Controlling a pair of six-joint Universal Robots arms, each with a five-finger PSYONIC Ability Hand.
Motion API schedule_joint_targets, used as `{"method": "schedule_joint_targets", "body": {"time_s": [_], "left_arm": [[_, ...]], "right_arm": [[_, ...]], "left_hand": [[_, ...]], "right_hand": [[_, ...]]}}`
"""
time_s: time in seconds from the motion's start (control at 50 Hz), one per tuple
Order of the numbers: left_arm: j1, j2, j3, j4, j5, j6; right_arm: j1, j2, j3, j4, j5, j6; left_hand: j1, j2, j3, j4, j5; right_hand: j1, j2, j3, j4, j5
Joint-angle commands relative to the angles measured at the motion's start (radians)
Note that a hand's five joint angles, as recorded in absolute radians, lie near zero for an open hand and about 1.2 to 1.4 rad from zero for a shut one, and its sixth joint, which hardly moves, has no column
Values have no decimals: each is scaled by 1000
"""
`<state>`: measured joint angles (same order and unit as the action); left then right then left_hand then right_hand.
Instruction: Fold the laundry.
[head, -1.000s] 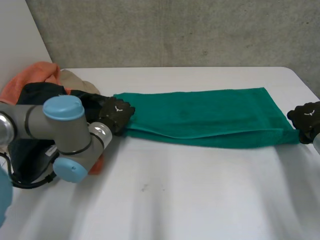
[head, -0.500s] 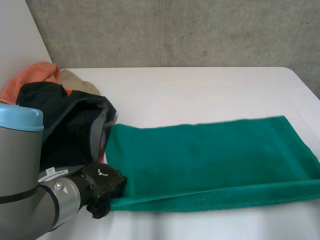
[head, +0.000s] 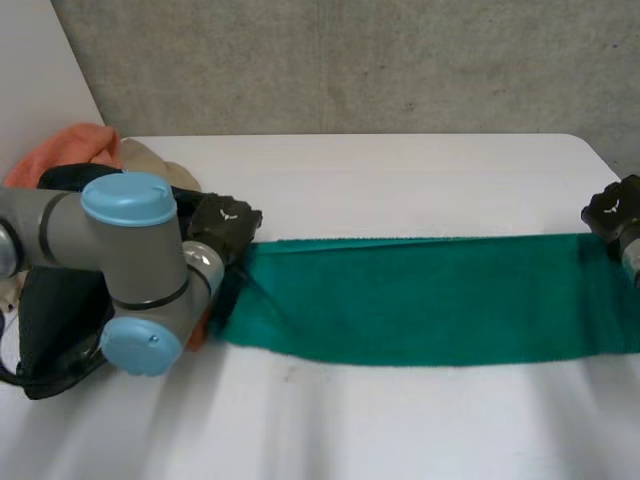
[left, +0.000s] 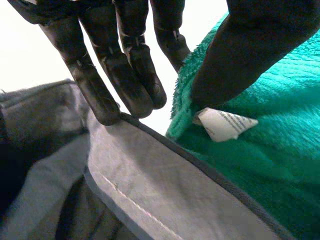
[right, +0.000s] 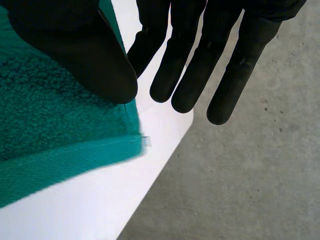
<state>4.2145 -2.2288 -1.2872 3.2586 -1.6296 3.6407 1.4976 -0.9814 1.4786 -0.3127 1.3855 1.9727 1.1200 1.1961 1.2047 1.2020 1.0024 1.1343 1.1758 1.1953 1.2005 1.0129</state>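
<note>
A green towel (head: 420, 300) is held stretched left to right over the white table (head: 400, 170), folded lengthwise. My left hand (head: 225, 222) is at its far left corner. In the left wrist view the thumb (left: 250, 50) presses on the towel (left: 270, 165) just above a white label (left: 225, 124), with the straight fingers (left: 125, 85) beside the cloth's edge. My right hand (head: 612, 208) is at the far right corner. In its wrist view the thumb (right: 75, 55) pins the towel (right: 45, 130) near that corner, and the fingers (right: 190, 65) reach past it.
A laundry pile sits at the table's left end: an orange piece (head: 70, 150), a beige one (head: 150, 160) and a dark grey garment (left: 150, 190) right under my left hand. My left arm (head: 130, 270) stands over it. The table's right edge (right: 165, 150) drops to concrete floor (right: 250, 175).
Both hands swung the towel up and toward the far side. It now looks narrower and is farther from the front than a second ago.
</note>
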Motion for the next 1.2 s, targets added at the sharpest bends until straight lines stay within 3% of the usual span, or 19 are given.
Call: {"method": "schedule_joint_targets", "body": {"time_s": [0.02, 0.12, 0.24, 0.3, 0.44, 0.52, 0.72, 0.8, 0.88, 0.9, 1.02, 1.08, 1.14, 1.2], "left_arm": [[-2, -25, 77, 98, 8, 6], [13, -28, 290, 225, 16, 48], [39, 67, 404, 486, 13, 49], [47, 113, 373, 533, 14, 13], [52, 133, 209, 455, 79, -33], [45, 132, 89, 423, 116, -34], [4, 15, -130, 394, 111, -30], [-7, 29, -225, 288, 111, -24], [-13, 147, -313, 110, 109, -22], [-13, 220, -357, -8, 108, -21], [-22, 379, -449, -386, 112, 5], [-27, 391, -446, -509, 117, 39], [-31, 387, -413, -487, 117, 53], [-33, 338, -348, -381, 113, 50]], "right_arm": [[12, 24, -58, -25, 13, 18], [64, 10, -262, -179, 35, 161], [81, -143, -377, -425, 158, 463], [78, -184, -371, -386, 162, 503], [85, -178, -269, -137, 83, 502], [85, -163, -189, -109, 58, 496], [79, -74, -43, -37, 55, 411], [73, -74, 37, 61, 50, 325], [1, -101, 144, 180, 53, 188], [-22, -121, 164, 208, 55, 158], [-191, -313, 301, 487, 61, -130], [-227, -333, 318, 569, 46, -190], [-224, -333, 309, 544, 32, -163], [-180, -326, 275, 454, 24, -106]], "left_hand": [[276, 200, 192, 194, 219], [276, 200, 192, 194, 219], [276, 200, 192, 194, 219], [276, 200, 192, 194, 219], [276, 200, 192, 194, 219], [276, 200, 192, 194, 219], [276, 200, 192, 194, 219], [276, 200, 192, 194, 219], [276, 200, 192, 194, 219], [276, 200, 192, 194, 219], [276, 200, 192, 194, 219], [276, 200, 192, 194, 219], [276, 200, 192, 194, 219], [276, 200, 192, 194, 219]], "right_hand": [[262, 220, 201, 196, 209], [262, 220, 201, 196, 209], [262, 220, 201, 196, 209], [262, 220, 201, 196, 209], [262, 220, 201, 196, 209], [262, 220, 201, 196, 209], [262, 220, 201, 196, 209], [262, 220, 201, 196, 209], [262, 220, 201, 196, 209], [262, 220, 201, 196, 209], [262, 220, 201, 196, 209], [262, 220, 201, 196, 209], [262, 220, 201, 196, 209], [262, 220, 201, 196, 209]]}}
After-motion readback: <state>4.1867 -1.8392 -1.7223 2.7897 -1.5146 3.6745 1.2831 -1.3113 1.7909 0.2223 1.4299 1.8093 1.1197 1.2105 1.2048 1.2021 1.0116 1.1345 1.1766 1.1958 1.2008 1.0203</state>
